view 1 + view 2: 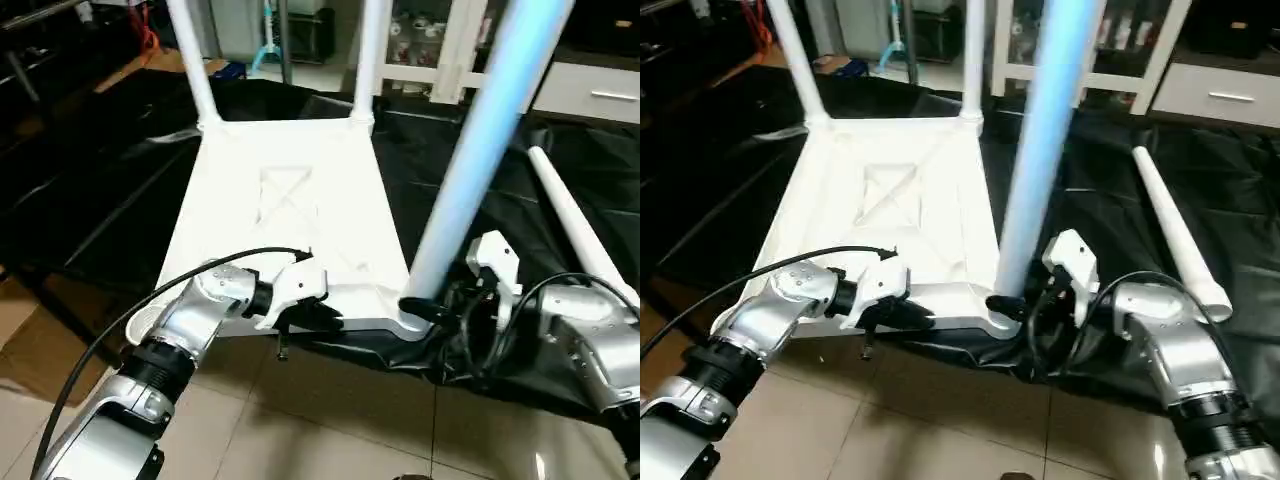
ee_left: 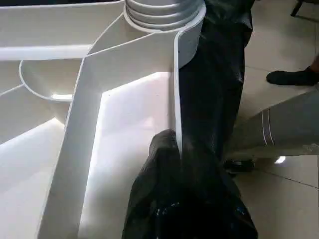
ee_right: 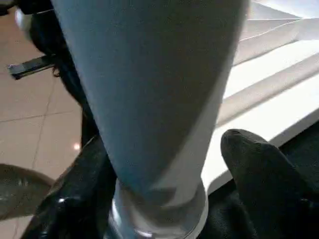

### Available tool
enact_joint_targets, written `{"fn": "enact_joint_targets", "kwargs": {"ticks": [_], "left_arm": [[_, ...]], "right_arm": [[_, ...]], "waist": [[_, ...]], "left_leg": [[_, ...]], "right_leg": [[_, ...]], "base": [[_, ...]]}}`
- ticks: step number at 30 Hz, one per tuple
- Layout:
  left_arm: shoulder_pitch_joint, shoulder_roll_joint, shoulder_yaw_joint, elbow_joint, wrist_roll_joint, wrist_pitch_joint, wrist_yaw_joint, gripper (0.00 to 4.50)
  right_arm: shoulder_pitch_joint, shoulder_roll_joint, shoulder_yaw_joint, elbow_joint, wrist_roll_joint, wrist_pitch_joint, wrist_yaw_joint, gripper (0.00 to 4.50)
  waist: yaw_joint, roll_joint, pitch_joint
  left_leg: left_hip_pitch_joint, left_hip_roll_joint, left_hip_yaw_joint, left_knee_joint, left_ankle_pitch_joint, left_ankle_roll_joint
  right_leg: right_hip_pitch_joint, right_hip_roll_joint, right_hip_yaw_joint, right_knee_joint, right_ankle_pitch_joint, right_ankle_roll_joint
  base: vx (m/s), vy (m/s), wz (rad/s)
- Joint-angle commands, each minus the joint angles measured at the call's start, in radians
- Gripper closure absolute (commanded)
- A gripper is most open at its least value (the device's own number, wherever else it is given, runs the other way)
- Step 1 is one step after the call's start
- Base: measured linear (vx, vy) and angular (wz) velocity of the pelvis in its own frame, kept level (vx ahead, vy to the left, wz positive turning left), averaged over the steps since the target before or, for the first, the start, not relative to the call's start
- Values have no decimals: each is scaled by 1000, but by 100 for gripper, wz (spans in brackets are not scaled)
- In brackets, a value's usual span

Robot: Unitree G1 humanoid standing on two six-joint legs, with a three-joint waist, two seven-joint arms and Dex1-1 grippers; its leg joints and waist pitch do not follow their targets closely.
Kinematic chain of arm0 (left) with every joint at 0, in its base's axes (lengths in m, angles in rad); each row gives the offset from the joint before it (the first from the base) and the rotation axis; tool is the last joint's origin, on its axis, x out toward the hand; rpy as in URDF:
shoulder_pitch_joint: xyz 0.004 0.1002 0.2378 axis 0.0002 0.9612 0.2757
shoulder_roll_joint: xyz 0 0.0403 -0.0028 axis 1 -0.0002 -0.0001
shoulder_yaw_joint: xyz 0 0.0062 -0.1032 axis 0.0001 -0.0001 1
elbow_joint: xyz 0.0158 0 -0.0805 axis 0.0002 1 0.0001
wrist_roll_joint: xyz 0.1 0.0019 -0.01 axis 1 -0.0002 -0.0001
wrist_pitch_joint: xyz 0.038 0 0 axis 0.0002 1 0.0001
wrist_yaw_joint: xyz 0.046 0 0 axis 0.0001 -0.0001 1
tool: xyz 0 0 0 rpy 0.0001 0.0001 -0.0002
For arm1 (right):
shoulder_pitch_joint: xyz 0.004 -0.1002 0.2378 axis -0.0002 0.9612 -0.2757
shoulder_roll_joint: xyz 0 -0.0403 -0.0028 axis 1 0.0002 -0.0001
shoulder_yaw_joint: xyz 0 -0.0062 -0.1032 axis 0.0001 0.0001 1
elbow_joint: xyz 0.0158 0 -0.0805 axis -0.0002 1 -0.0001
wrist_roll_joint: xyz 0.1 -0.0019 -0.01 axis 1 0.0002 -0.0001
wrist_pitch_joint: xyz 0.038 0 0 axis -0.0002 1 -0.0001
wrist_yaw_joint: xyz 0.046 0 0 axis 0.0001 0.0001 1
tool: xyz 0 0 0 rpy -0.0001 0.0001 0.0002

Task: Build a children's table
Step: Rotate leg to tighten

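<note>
- Three white legs stand upright in the corner sockets of the upturned table top (image 1: 290, 215): two at the far corners, upper left (image 1: 192, 60) and upper centre (image 1: 368, 60) of the left eye view, and one (image 1: 480, 140) at the near right corner, rising large through the upper right of the frame.
- One more loose leg (image 1: 1175, 230) lies on the black sheet (image 1: 470, 150) at the right of the right eye view, well apart from the top.
- Table top sits in the centre of the head views with its ribbed underside up, an X of ribs showing in its middle, resting on the black sheet spread over a raised work table.
- Left gripper (image 1: 315, 315) is at the near edge of the top, lower centre of the frame; its jaws are pressed together on the top's rim wall, as the left wrist view shows with a black finger (image 2: 199, 149) against the outside of the white wall.
- Right gripper (image 1: 1025, 300) is at the foot of the near right leg, lower right of centre; in the right wrist view its black fingers (image 3: 264, 174) stand spread on either side of the leg just above the socket collar, whether touching it I cannot tell.
- A white cabinet (image 1: 590, 90) stands in the upper right background.
</note>
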Motion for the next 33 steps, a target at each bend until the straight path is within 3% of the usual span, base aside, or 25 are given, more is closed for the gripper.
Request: {"fn": "enact_joint_targets", "kwargs": {"ticks": [1, 5, 7, 8, 13, 20, 25, 28, 30, 32, 33], "left_arm": [[26, 17, -60, 35, 43, 24, -42, 450], [24, 19, -63, 36, 44, 26, -43, 450], [25, 21, -65, 34, 43, 29, -46, 450], [26, 22, -67, 34, 44, 29, -48, 450], [27, 24, -70, 33, 46, 29, -55, 450], [30, 23, -82, 32, 60, 30, -47, 450], [3, -17, -63, 60, 66, 60, 32, 450], [-36, -78, -30, 95, 49, 111, 117, 450], [-53, -107, -18, 108, 43, 136, 155, 450], [-90, -172, 12, 142, 38, 182, 262, 450], [-108, -214, 37, 166, 31, 214, 338, 450]], "right_arm": [[-19, -19, -15, 15, 12, -9, 58, 151], [-19, -28, -16, 21, 22, -9, 94, 175], [-19, -35, -17, 21, 25, -11, 106, 196], [-19, -42, -20, 24, 28, -12, 118, 205], [-21, -45, -25, 34, 26, -14, 129, 245], [-23, -8, -49, 59, 28, -17, 84, 257], [-36, 55, -78, 117, -6, -9, -81, 260], [-43, 131, -99, 168, -49, 12, -277, 260], [-46, 170, -106, 182, -67, 21, -363, 260], [-62, 244, -123, 216, -105, 17, -536, 261], [-79, 286, -136, 244, -129, 8, -643, 261]], "waist": [[9, -21, -64], [15, -22, -65], [18, -23, -64], [21, -18, -64], [24, -22, -63], [19, -24, -59], [11, -24, -54], [-15, -27, -47], [-31, -26, -46], [-54, -25, -45], [-71, -23, -42]], "left_leg": [[38, 77, -35, -90, -194, 125], [37, 78, -34, -90, -194, 127], [38, 78, -33, -91, -213, 117], [38, 78, -34, -92, -219, 110], [39, 78, -33, -94, -244, 93], [40, 77, -32, -102, -331, 54], [44, 76, -34, -108, -407, 16], [45, 70, -43, -114, -523, -55], [45, 68, -52, -114, -571, -71], [40, 67, -61, -118, -599, -87], [42, 66, -64, -120, -631, -107]], "right_leg": [[36, -1, 14, -28, -61, -255], [37, -1, 14, -28, -76, -260], [36, -1, 15, -30, -101, -258], [36, -1, 15, -30, -111, -256], [34, 1, 17, -31, -129, -252], [29, 3, 23, -41, -224, -227], [20, 5, 30, -50, -315, -203], [8, 7, 27, -63, -458, -157], [7, 4, 23, -71, -529, -125], [8, 6, 17, -72, -541, -110], [1, 8, 14, -74, -541, -107]], "base": [[0, 0, 0], [0, 0, 0], [0, 0, 0], [0, 0, 0], [0, 0, 0], [0, 0, 0], [0, 0, 0], [-19, 1, -2], [-56, 7, -6], [0, 0, 0], [0, 0, 0]]}}
